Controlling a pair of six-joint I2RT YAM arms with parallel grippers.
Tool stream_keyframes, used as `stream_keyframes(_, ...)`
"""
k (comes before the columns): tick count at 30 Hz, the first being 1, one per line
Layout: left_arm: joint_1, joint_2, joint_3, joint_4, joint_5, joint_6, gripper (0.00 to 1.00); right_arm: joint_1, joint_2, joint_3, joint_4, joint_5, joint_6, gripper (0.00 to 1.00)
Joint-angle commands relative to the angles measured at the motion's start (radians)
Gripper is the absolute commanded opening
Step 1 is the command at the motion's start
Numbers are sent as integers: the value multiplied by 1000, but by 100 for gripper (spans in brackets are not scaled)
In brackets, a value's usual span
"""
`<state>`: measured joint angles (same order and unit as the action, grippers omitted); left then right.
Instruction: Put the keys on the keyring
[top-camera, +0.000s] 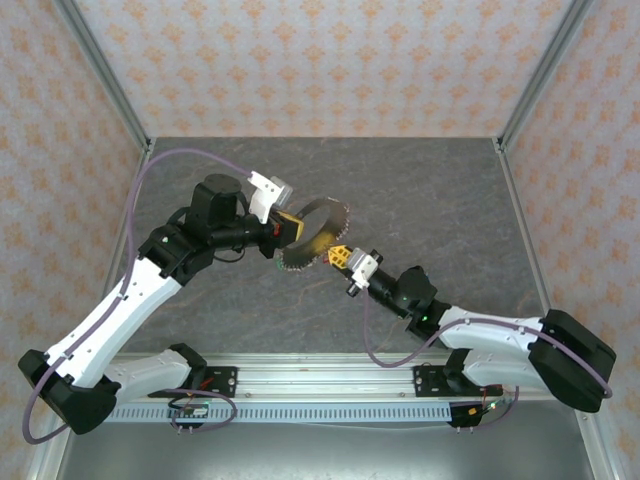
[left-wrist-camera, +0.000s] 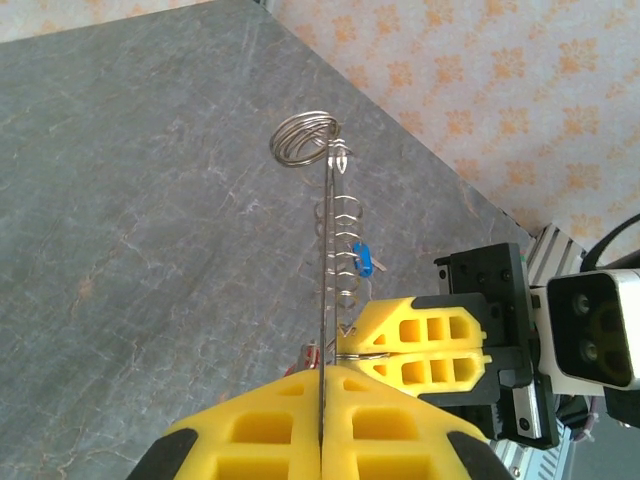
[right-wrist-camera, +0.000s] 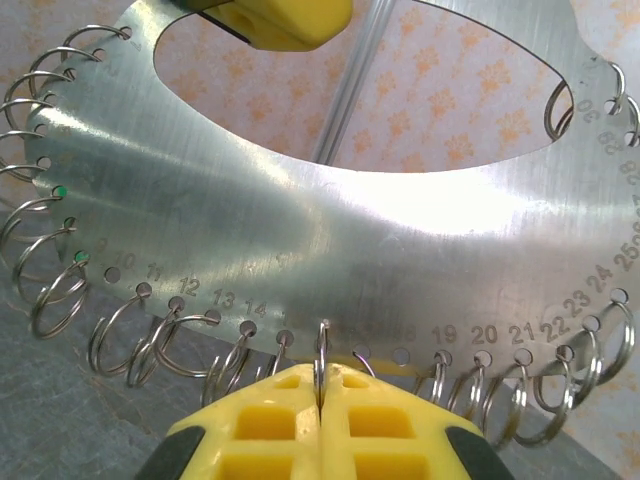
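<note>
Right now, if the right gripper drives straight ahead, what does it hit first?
The numbered plate: the right gripper is shut on a ring at its rim, so the plate lies directly ahead, seemingly very close.

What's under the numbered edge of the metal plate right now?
Wire rings hang from holes in the plate. The right end effector is shut on one ring below the edge; its lower part is hidden between the yellow fingers.

Toothed metal disc (top-camera: 325, 214) between left hand (top-camera: 290, 227), right hand (top-camera: 340, 257)
</note>
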<state>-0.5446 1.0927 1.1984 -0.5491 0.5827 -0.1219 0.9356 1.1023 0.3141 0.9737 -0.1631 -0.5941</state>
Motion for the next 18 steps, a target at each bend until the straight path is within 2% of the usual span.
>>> stream_keyframes(1, -1, -23, -40, 65, -78, -76, 0, 5, -44, -5, 24, -22, 50, 0)
stream_keyframes(4, -1, -34, -74, 80, -67, -110, 0, -1, -57, -1, -6, -40, 76, 0)
stream_keyframes(8, 1, -63, -139, 76, -152, -168, 12, -6, -85, -6, -81, -77, 112, 0)
stream_keyframes(9, 2, -71, -164, 86, -171, -185, 12, -7, -93, -9, -91, -84, 122, 0)
stream_keyframes(11, 3, -91, -235, 140, -181, -230, 15, -10, -110, -17, -131, -108, 146, 0)
stream_keyframes(12, 3, -98, -270, 168, -183, -252, 20, -9, -118, -18, -158, -123, 154, 0)
stream_keyframes(13, 3, -103, -297, 190, -184, -267, 22, -9, -123, -19, -178, -134, 165, 0)
stream_keyframes(18, 3, -111, -442, 306, -166, -349, 27, -10, -120, -35, -266, -191, 223, 0)
